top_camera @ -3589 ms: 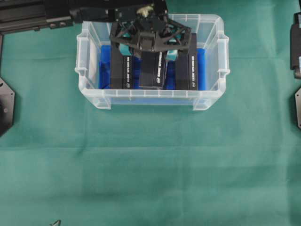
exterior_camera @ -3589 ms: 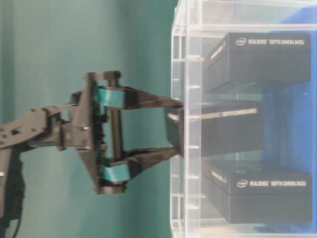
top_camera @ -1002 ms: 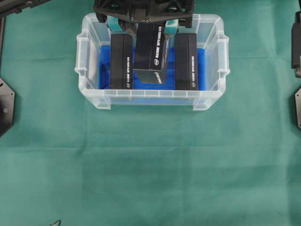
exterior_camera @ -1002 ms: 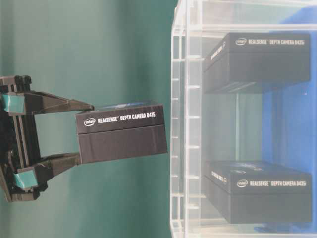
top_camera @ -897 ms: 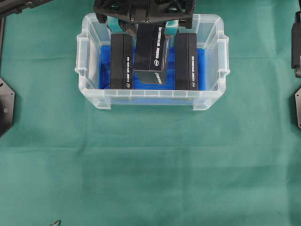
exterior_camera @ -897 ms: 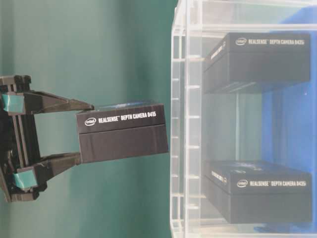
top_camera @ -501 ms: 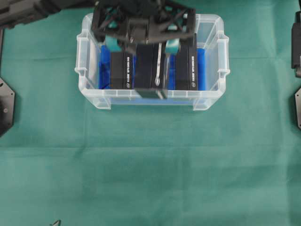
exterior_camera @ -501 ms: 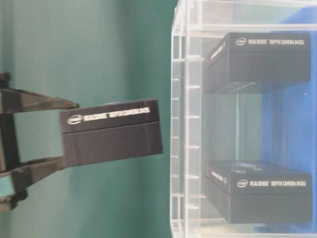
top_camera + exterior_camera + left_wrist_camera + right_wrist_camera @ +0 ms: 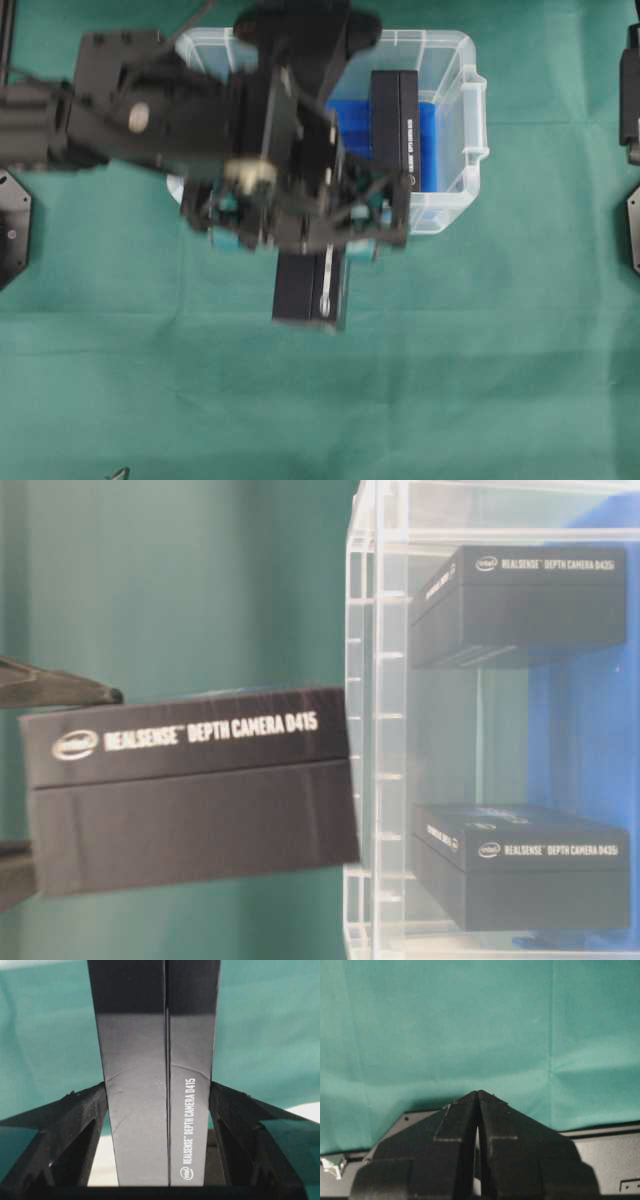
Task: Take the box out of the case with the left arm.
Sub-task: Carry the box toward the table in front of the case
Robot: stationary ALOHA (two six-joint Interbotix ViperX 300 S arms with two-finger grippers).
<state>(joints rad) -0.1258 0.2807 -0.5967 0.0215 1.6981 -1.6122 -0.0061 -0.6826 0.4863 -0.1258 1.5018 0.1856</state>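
- Green cloth covers the tabletop (image 9: pixel 480 380) across the whole overhead view, with the large clear plastic rectangular case (image 9: pixel 465 110) lined in bright blue sitting at upper centre.
- The left arm's black lattice gripper (image 9: pixel 300 225) hangs over the case's near wall, its fingers (image 9: pixel 75 1125) clamped on the two broad faces of a slim black cardboard box (image 9: pixel 312 290) printed in white.
- That box is outside the case, hanging over bare cloth just below the near wall in the overhead view; the table-level view shows it beside the case wall, off the blue lining.
- Its long axis runs up and down the overhead frame, free end pointing toward the bottom edge, lettering along its length.
- Another black box (image 9: pixel 396 125) stands in the right part of the case; a second shows in the table-level view.
- The right gripper (image 9: pixel 477 1110) is parked at the far right, fingers pressed together on nothing.
- Risk, as I judge it: only one end is pinched, so a fast swing could make the smooth card tilt or slip out.
- Lowering too near the wall could knock the case.
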